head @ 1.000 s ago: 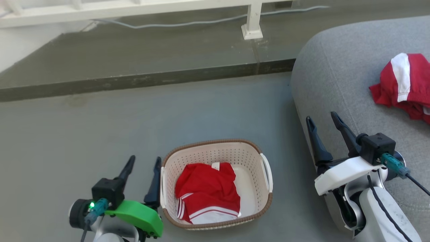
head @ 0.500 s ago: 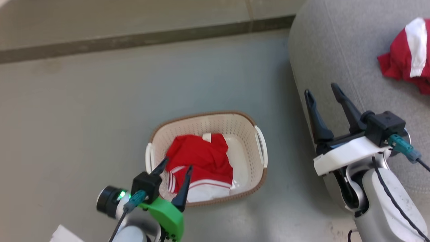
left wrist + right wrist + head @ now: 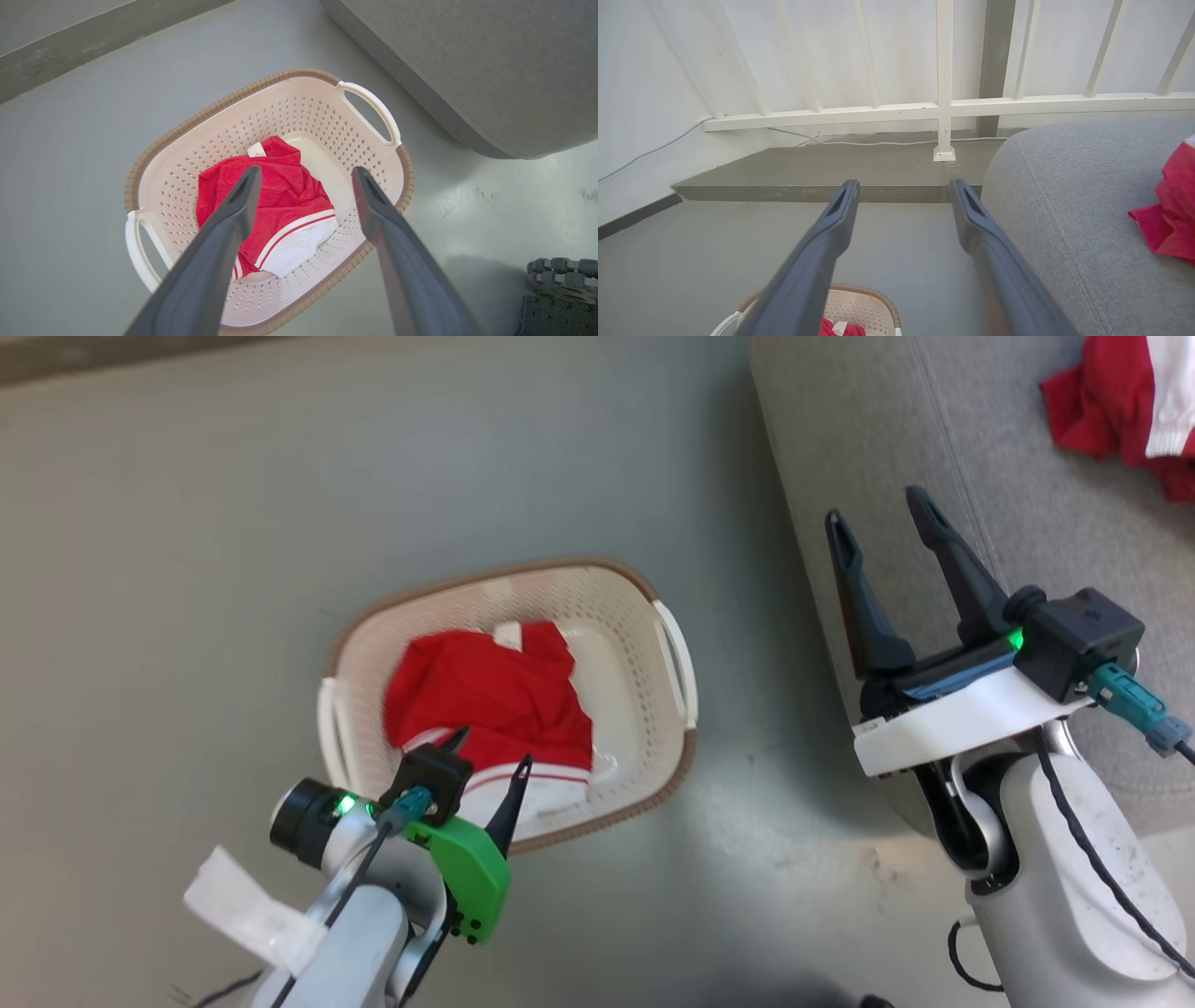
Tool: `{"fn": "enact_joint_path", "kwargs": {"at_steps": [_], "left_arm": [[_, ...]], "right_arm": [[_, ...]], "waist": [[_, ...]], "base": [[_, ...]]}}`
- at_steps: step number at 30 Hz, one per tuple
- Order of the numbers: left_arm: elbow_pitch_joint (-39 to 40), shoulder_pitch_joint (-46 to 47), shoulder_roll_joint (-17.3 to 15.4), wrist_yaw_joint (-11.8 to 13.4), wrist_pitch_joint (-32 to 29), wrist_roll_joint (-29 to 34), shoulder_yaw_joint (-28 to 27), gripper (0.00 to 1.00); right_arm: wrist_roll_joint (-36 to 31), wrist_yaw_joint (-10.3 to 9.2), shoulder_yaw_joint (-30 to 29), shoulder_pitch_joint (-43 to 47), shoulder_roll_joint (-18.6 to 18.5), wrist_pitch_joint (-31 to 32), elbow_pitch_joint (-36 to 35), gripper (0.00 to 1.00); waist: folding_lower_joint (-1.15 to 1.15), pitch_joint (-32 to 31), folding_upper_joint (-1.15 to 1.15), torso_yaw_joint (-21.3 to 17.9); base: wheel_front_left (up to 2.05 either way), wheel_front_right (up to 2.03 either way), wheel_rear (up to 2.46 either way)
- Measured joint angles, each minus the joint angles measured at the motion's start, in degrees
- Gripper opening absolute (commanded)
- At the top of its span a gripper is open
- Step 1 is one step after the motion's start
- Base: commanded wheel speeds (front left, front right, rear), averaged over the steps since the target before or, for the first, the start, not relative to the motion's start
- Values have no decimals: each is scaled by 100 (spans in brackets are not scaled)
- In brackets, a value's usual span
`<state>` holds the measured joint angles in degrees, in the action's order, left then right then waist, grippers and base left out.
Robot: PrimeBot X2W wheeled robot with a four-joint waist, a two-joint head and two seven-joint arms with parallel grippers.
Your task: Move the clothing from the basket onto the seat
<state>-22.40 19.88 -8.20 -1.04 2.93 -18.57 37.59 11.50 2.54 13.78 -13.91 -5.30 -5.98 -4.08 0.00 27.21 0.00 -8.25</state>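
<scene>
Green-shelled, our left gripper [image 3: 492,749] hangs spread wide and empty over the basket [image 3: 187,126], where the red clothing [image 3: 266,205] lies bunched. We'd sink both fingers [image 3: 224,233] into the thick red folds, clear of the perforated wall, before closing. Our right gripper [image 3: 875,506] hangs wide and empty beside the seat [image 3: 934,448], another red piece [image 3: 1111,392] on it. Grey floor [image 3: 187,523] all round; white railing [image 3: 943,107] beyond.

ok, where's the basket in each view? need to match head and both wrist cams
Head view: basket left of centre, on the floor, red clothing inside.
Left wrist view: basket at the centre of the frame.
Right wrist view: basket at the bottom edge, left of centre, cut off by the frame.
Shared landmark: the grey seat, right of the basket in all three.
</scene>
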Motion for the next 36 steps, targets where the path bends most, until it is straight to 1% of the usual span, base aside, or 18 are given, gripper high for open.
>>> {"fn": "enact_joint_path", "kwargs": {"at_steps": [1, 7, 12, 16, 23, 26, 36], "left_arm": [[-99, 63, 4, -13, -44, 36, 13, 100], [-537, 572, 2, -299, -301, 233, 210, 100], [-921, 977, -25, -394, -571, 271, 286, 100], [-1206, 1316, -112, -407, -754, 280, 277, 100], [-1636, 1900, -374, -458, -1047, 380, 243, 100], [-1801, 2033, -459, -477, -1091, 474, 211, 100], [-2202, 2371, -735, -503, -1094, 479, 64, 100]], "right_arm": [[0, 11, 12, -26, 4, 0, -37, 100], [9, 13, 54, -237, 45, -3, -215, 100], [38, 12, 82, -422, 111, -64, -333, 100], [135, 13, 130, -578, 151, -143, -392, 100], [198, 46, 333, -882, 177, -315, -431, 100], [259, 46, 376, -937, 181, -388, -404, 100], [400, 48, 626, -1063, 209, -611, -174, 100]], "waist": [[0, 80, 0, -43], [0, 564, 0, -284], [0, 980, 0, -457], [1, 1313, 0, -582], [1, 1891, 0, -793], [1, 2111, 0, -893], [1, 2630, 0, -1287]], "base": [[0, 0, 0], [0, 0, 0], [0, 0, 0], [0, 0, 0], [0, 0, 0], [0, 0, 0], [0, 0, 0]]}}
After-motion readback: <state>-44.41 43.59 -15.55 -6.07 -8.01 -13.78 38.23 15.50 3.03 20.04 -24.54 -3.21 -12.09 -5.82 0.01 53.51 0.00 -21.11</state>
